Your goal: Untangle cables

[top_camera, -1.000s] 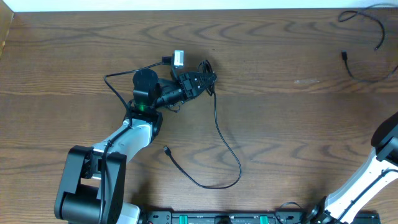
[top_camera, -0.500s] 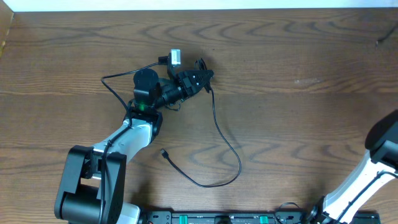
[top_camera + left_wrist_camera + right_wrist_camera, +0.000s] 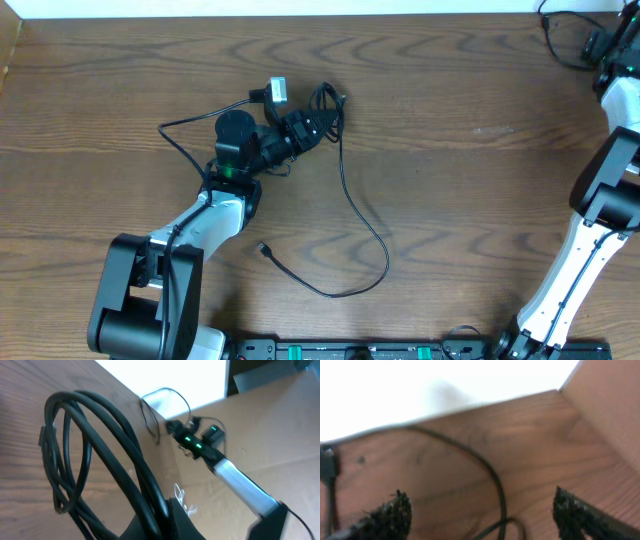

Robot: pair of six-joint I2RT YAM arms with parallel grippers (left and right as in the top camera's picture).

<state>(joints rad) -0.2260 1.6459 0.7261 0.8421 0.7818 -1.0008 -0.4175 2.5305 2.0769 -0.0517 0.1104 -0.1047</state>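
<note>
My left fingers (image 3: 318, 120) have just clamped on the coiled black cable (image 3: 100, 445) toward the desk's (image 3: 480, 200) far edge, while my right fingers (image 3: 390, 515) have sprung open above the other black cable (image 3: 490, 475) at the far right corner, so both seem separated.

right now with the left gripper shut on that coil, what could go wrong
1. The left gripper pinches several loops of the black cable coil together; pulling may tighten the tangle.
2. Its long tail trails across the table, so the plug could drag or snag.
3. The open right gripper hovers by a thin cable near the table edge and might nudge it off.
</note>
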